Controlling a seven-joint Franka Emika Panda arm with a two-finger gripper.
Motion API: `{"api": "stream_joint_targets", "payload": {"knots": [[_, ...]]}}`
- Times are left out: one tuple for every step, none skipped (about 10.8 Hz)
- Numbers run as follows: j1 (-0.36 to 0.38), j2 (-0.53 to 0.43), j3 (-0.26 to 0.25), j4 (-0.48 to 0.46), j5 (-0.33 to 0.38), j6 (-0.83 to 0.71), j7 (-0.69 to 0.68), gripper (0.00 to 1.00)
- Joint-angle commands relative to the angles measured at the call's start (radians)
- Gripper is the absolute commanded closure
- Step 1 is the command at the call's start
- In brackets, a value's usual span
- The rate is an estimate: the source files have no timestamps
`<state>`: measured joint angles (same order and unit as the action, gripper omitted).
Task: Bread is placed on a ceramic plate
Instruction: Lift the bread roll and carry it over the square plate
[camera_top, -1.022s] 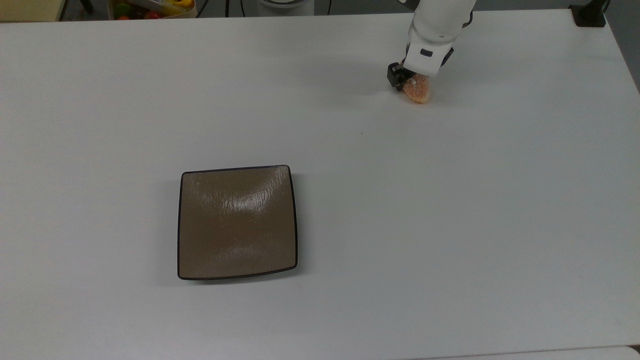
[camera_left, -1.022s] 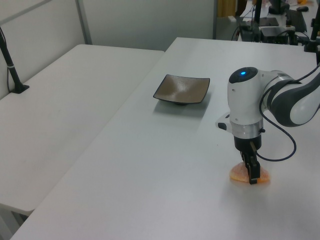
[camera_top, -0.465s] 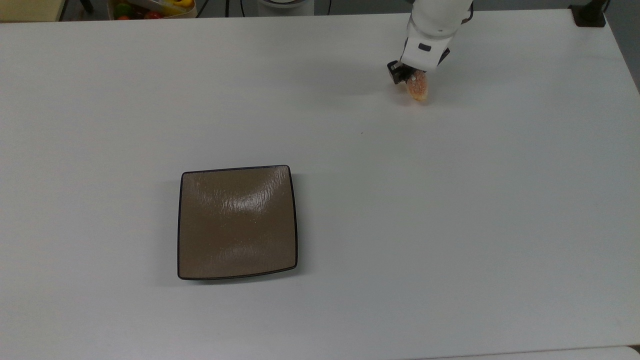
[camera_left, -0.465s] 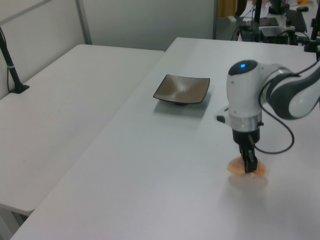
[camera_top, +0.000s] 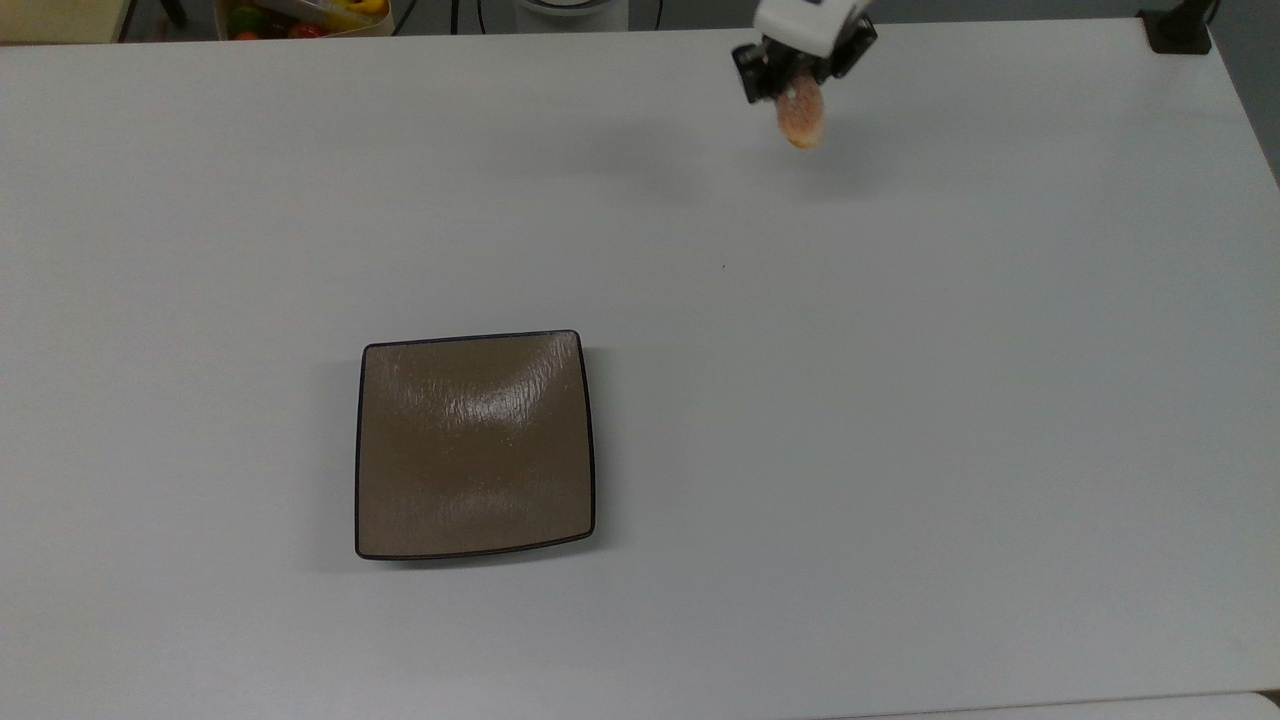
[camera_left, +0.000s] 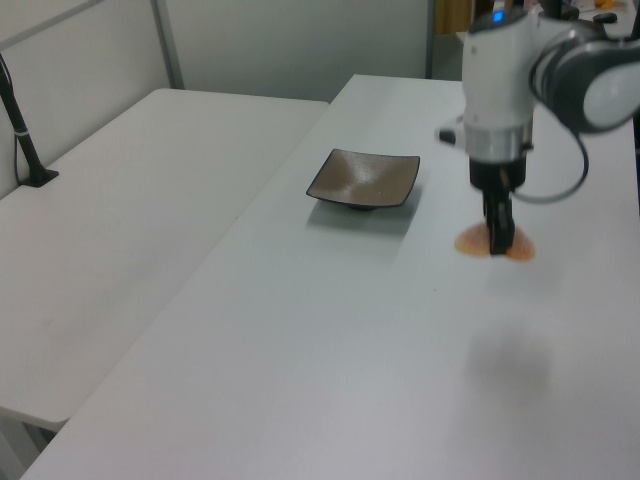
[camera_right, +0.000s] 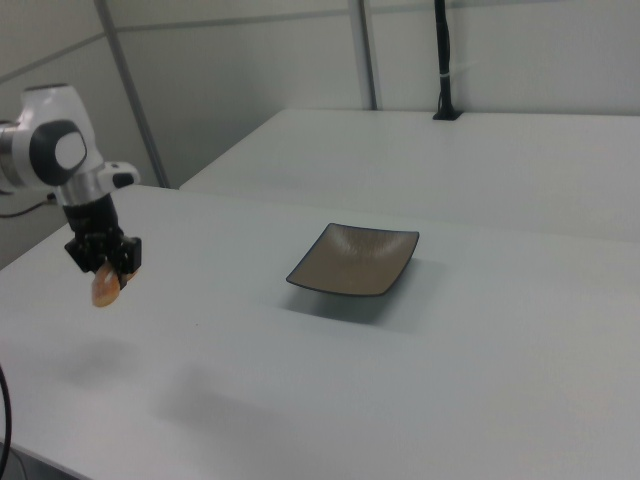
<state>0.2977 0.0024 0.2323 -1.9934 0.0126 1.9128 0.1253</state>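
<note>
Hanging above the white table (camera_top: 900, 420), the claw (camera_top: 790, 82) points straight down and is clamped on the bread (camera_top: 802, 115), which is up in the air (its shadow lies on the table below). The little bun is orange-pink and speckled. The square brown ceramic plate (camera_top: 474, 444) sits well apart, with nothing on it.

The gripper (camera_left: 499, 240) has lifted the bread (camera_top: 802, 118) off the table (camera_top: 900, 400).
</note>
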Motion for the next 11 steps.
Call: {"api": "stream_joint_targets", "payload": {"knots": [[-0.011, -0.041, -0.134, 0.123, 0.056, -0.18, -0.137, 0.92], [-0.011, -0.042, -0.186, 0.158, 0.058, -0.213, -0.18, 0.92], [-0.012, -0.041, -0.226, 0.177, 0.058, -0.218, -0.208, 0.91], [-0.018, -0.038, -0.263, 0.194, 0.058, -0.213, -0.234, 0.91], [-0.026, -0.033, -0.286, 0.205, 0.055, -0.206, -0.266, 0.91], [-0.04, -0.032, -0.304, 0.209, 0.05, -0.174, -0.279, 0.89], [-0.057, -0.024, -0.309, 0.211, 0.049, -0.116, -0.282, 0.89], [-0.071, -0.006, -0.311, 0.212, 0.046, -0.063, -0.282, 0.89], [-0.086, 0.02, -0.314, 0.232, 0.044, -0.004, -0.282, 0.89], [-0.115, 0.066, -0.315, 0.266, 0.046, 0.055, -0.282, 0.89], [-0.132, 0.108, -0.315, 0.304, 0.046, 0.092, -0.282, 0.89]]}}
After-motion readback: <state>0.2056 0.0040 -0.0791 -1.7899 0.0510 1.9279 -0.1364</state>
